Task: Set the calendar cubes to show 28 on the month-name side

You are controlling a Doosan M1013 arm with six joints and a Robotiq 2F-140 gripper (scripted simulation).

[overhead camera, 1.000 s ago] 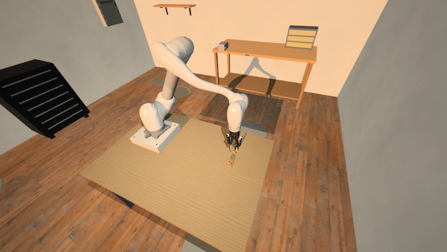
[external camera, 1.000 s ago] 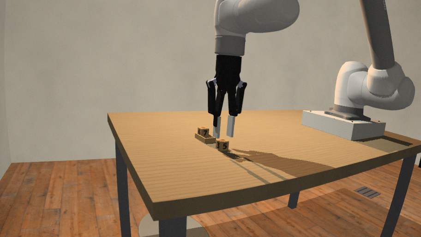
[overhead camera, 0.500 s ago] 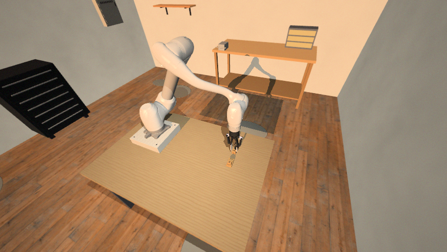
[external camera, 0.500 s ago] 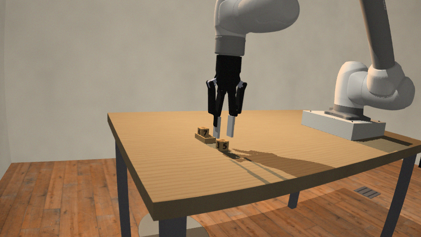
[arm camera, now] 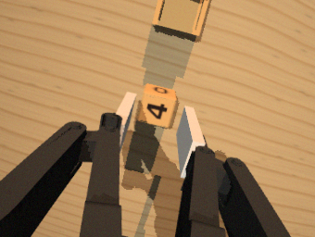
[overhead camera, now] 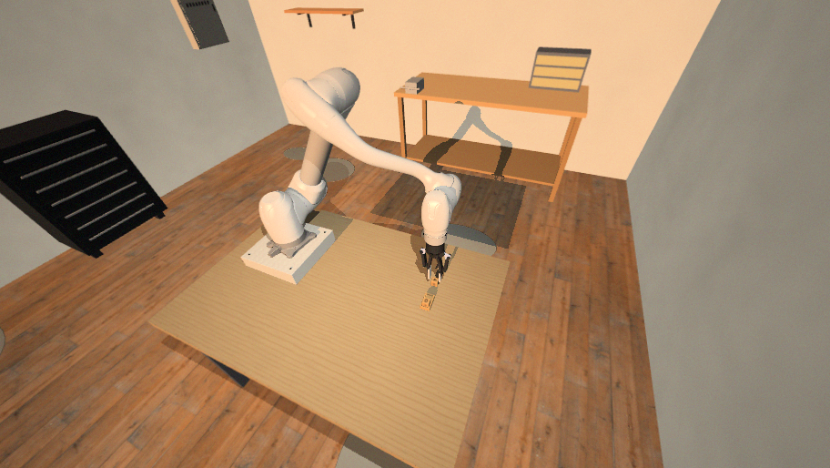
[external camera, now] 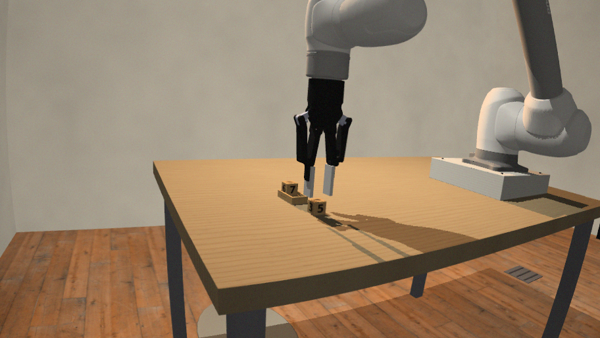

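Note:
A small wooden cube [external camera: 317, 206] lies on the table beside the tray, with 4 on top in the wrist view [arm camera: 157, 106] and 3 and 5 on its sides. The wooden tray [external camera: 293, 196] holds the other cube [external camera: 289, 187] at its far end, with 6 and 7 on its sides. The tray's near slot [arm camera: 180, 10] is empty. My gripper [external camera: 318, 191] hangs straight above the loose cube, fingers partly open to either side of it and a little above it, holding nothing. It also shows in the top view [overhead camera: 434, 273].
The robot's white base block [external camera: 489, 179] stands at the far right of the table. The table's edge runs well behind the tray. A wooden workbench [overhead camera: 490, 101] and a black cabinet [overhead camera: 72, 174] stand off the table.

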